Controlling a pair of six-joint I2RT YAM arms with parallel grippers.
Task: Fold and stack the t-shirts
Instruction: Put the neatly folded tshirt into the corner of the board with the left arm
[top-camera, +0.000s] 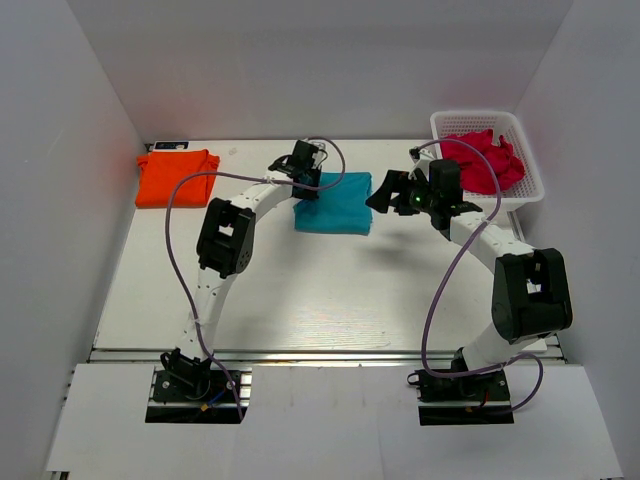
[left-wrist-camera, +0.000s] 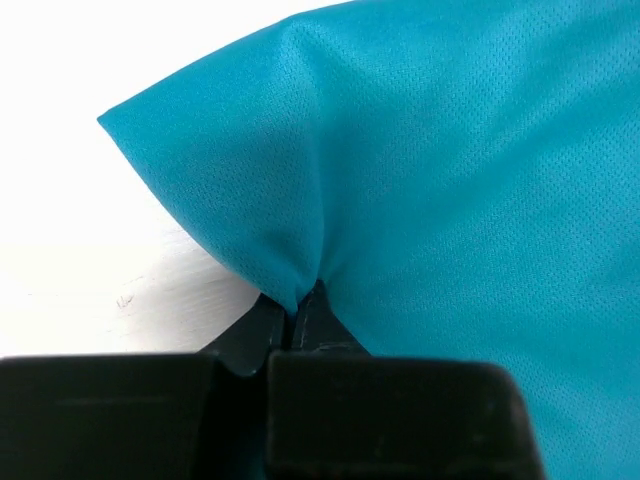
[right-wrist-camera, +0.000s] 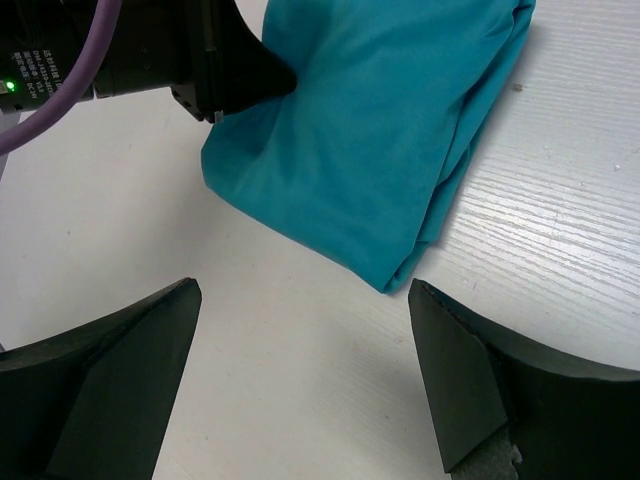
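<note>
Teal t-shirt (top-camera: 338, 206): lies folded into a compact rectangle on the white table (top-camera: 300, 295), about mid-width and toward the far half. In the right wrist view its layered edges show along the side nearest that camera, and the fabric is smooth with a few soft creases.

Left gripper (left-wrist-camera: 297, 306): closed tight on the teal t-shirt, the fingers meeting on a small pinch of cloth. From the pinch the fabric rises into a pointed, tented corner above the tabletop. We place the grip at the shirt's left edge, near its far corner, as seen from overhead.

Right gripper (right-wrist-camera: 302, 295): jaws spread wide, holding nothing. It sits just beside the shirt's right edge, with the near corner of the fold between and ahead of its two fingers. Its fingertips hover well above the table.

Orange t-shirt (top-camera: 177, 178): folded flat at the far left corner of the table, well apart from the teal one and from both grippers.

White basket (top-camera: 527, 128): at the far right of the table, just behind the right arm. It holds a crumpled red garment (top-camera: 482, 160).

Purple cables (top-camera: 172, 240) loop from each arm's base up to its wrist.
</note>
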